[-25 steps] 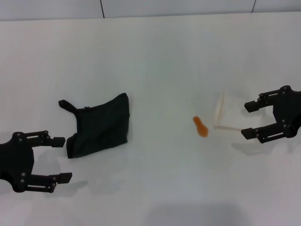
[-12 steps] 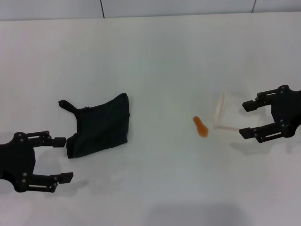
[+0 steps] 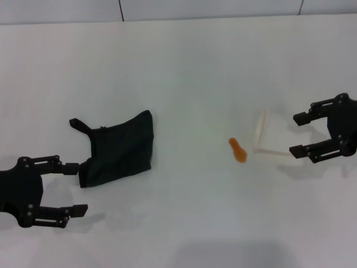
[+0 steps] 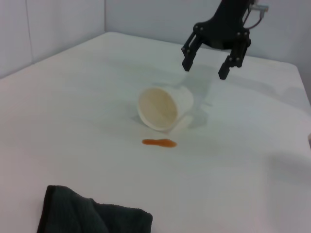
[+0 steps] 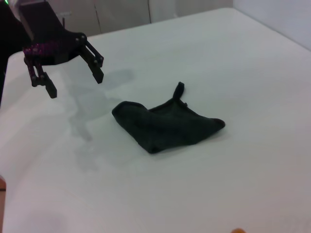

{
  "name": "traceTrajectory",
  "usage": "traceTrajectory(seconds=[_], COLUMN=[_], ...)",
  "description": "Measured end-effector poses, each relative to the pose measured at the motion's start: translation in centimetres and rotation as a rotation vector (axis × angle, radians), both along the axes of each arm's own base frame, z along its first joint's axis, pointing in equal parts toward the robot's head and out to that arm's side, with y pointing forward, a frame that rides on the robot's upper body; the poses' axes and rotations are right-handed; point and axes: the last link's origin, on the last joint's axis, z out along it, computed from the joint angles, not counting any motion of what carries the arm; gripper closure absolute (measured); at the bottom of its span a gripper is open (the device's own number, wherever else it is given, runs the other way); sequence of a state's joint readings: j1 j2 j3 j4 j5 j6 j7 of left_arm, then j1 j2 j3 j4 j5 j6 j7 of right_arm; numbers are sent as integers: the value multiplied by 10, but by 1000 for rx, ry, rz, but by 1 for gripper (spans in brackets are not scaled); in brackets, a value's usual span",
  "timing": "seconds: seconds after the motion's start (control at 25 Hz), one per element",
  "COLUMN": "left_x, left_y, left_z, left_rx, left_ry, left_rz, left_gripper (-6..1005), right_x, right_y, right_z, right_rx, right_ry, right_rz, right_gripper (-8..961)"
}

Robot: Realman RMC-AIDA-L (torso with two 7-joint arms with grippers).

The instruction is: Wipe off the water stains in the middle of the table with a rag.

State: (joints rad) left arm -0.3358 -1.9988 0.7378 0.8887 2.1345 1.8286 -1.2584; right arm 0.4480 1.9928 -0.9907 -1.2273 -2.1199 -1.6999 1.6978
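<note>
While its two fingers stand spread apart with nothing between them, the left gripper (image 3: 77, 188) hangs low over the table (image 3: 184, 72) at the robot's near left, its tips just beside the closest corner of the rag (image 3: 118, 148) without clearly touching it. The rag lies flat and rumpled on the left half of the table, its thin strap tail pointing away toward the far left edge. In the right wrist view the same rag (image 5: 167, 124) shows as a dark folded heap, with the left gripper (image 5: 73, 75) hovering beyond it.

The right gripper (image 3: 298, 134) is at the right side, fingers also wide apart and empty, just beside a white plastic cup (image 3: 268, 139) lying on its side. The left wrist view shows that cup (image 4: 163, 108) tipped over with its mouth open toward the camera and the right gripper (image 4: 206, 63) above and behind it.

The orange-brown stain (image 3: 238, 150) sits near the middle of the table, just beside the cup and well apart from the rag.
</note>
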Motion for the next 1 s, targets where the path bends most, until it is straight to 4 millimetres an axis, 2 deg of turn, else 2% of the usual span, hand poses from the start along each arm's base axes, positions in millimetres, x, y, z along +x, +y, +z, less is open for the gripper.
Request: traceTrajectory(seconds=[0.2, 0.52, 0.64, 0.88, 1.0], left_x=[2, 9, 13, 17, 20], left_y=[2, 7, 9, 14, 16], left_z=[0, -10, -15, -17, -19], left_rx=[-6, -48, -65, -71, -73], left_ry=[6, 27, 35, 40, 40], left_rz=[-13, -20, -22, -36, -43], left_gripper=[139, 139, 139, 139, 139], right_x=[-12, -35, -41, -52, -54], right_y=[7, 26, 34, 48, 54], right_z=[9, 7, 2, -17, -26], right_rx=[17, 22, 13, -43, -65], right_ry=[-99, -227, -309, -466, -533], right_rz=[-6, -10, -14, -35, -58], right_gripper=[206, 203, 202, 86, 87])
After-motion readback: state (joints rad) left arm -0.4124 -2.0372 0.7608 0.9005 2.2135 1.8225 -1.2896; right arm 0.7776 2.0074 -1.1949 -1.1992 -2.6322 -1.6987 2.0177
